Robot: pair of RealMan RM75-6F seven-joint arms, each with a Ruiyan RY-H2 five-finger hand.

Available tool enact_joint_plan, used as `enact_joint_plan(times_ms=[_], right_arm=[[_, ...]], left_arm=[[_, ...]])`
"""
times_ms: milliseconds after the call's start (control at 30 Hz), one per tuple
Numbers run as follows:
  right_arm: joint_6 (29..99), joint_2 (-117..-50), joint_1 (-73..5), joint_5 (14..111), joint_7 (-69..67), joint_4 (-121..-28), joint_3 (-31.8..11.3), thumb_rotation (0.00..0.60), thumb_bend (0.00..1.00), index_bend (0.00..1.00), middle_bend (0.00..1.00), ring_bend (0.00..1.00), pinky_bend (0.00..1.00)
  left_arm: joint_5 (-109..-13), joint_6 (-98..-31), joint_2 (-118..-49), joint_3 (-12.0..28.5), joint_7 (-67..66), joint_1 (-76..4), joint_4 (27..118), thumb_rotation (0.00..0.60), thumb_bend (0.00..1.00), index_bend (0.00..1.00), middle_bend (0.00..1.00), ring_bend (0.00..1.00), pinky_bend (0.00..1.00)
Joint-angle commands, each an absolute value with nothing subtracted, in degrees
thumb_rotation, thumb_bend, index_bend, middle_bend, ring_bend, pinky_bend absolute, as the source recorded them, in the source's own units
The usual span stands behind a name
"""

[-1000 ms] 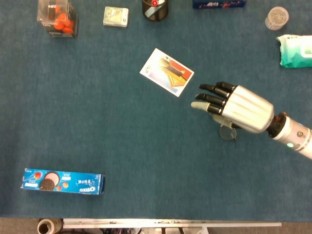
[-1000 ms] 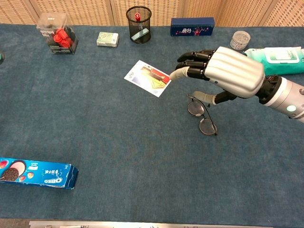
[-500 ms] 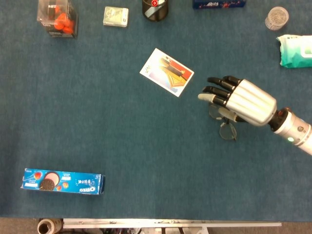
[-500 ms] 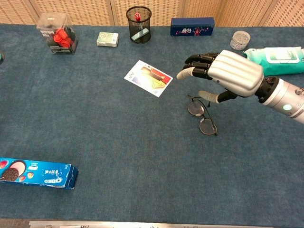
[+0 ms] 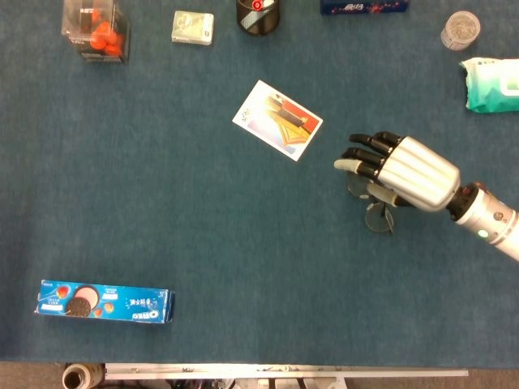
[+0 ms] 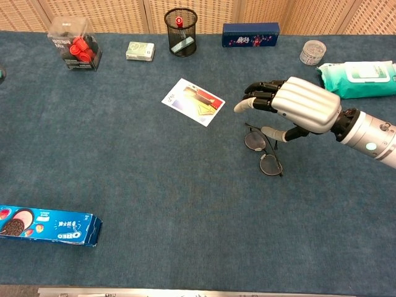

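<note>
My right hand [image 5: 401,172] [image 6: 296,111] hovers low over a pair of dark-framed glasses [image 6: 262,151] [image 5: 375,216] lying on the blue cloth. Its fingers are spread and slightly curved, palm down, and it holds nothing. The thumb reaches down close to the glasses' far lens; whether it touches is unclear. A picture card [image 5: 277,120] [image 6: 193,101] lies flat just left of the fingertips. My left hand appears in neither view.
Along the far edge: a clear box of red pieces [image 6: 75,44], a small pale box [image 6: 140,51], a black mesh cup [image 6: 180,23], a dark blue box [image 6: 250,34], a small jar [image 6: 313,52], a wipes pack [image 6: 359,77]. An Oreo box [image 6: 47,225] lies front left.
My right hand has drawn back to the right and sunk lower, from above the card's edge to just over the glasses. Nothing else has moved.
</note>
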State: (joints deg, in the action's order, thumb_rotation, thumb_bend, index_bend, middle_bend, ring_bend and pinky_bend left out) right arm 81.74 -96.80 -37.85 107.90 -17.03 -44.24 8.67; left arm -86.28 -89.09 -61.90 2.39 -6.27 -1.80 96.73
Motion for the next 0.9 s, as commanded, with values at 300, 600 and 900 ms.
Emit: enact_joint_plan(times_ms=[300, 600, 900], right_arm=[[81.51, -97.90, -36.54, 107.45, -18.62, -41.88, 9.61, 0.600, 0.37, 0.27, 0.30, 0.17, 0.35], [80.73, -99.58, -35.83, 107.26, -20.42, -38.78, 10.43, 0.600, 0.37, 0.27, 0.30, 0.17, 0.35], [80.36, -100.96, -35.54, 107.40, -21.37, -36.58, 11.10, 0.600, 0.37, 0.27, 0.30, 0.17, 0.35]], left_arm=[[-86.35, -89.15, -61.86, 2.38, -6.14, -1.77, 96.80, 0.600, 0.59, 0.49, 0.39, 0.36, 0.45], [-86.30, -89.25, -61.66, 2.45, -5.81, -1.71, 96.87, 0.600, 0.59, 0.49, 0.39, 0.36, 0.45], [-86.49, -89.55, -61.48, 2.45, -5.55, -1.58, 96.99, 0.600, 0.59, 0.49, 0.39, 0.36, 0.45]])
